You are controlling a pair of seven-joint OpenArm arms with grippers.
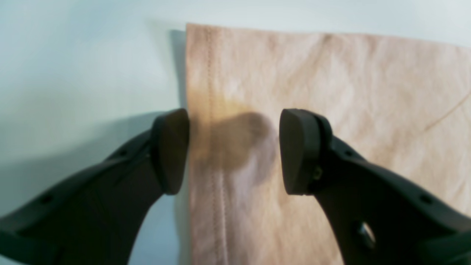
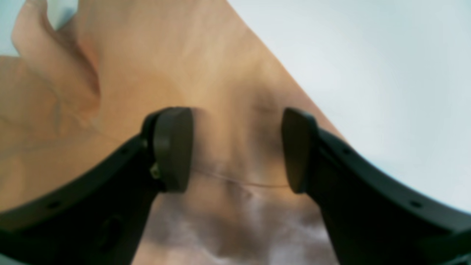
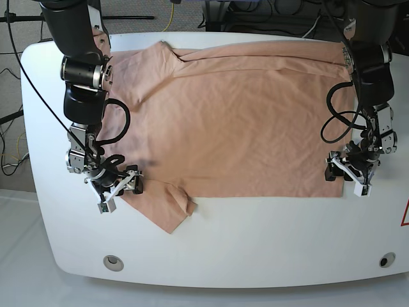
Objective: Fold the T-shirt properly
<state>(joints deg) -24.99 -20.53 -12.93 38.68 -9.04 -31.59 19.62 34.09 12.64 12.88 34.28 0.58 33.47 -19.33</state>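
Observation:
The peach T-shirt (image 3: 236,121) lies spread flat on the white table (image 3: 255,243), neck end toward the left of the base view, with one sleeve (image 3: 167,208) folded near the front. My left gripper (image 3: 347,175) is open and low at the shirt's hem corner on the right. In the left wrist view the left gripper (image 1: 235,151) straddles the stitched hem edge of the T-shirt (image 1: 331,92), one finger over bare table and the other over cloth. Open too, my right gripper (image 3: 120,189) sits at the front sleeve; the right wrist view shows this gripper (image 2: 235,149) over wrinkled T-shirt cloth (image 2: 165,66).
Two round fittings (image 3: 113,261) (image 3: 386,260) sit in the table's front corners. A red mark (image 3: 405,214) shows at the right edge. Cables and stands lie behind the table's far edge (image 3: 192,13). Bare white table surrounds the shirt at front and sides.

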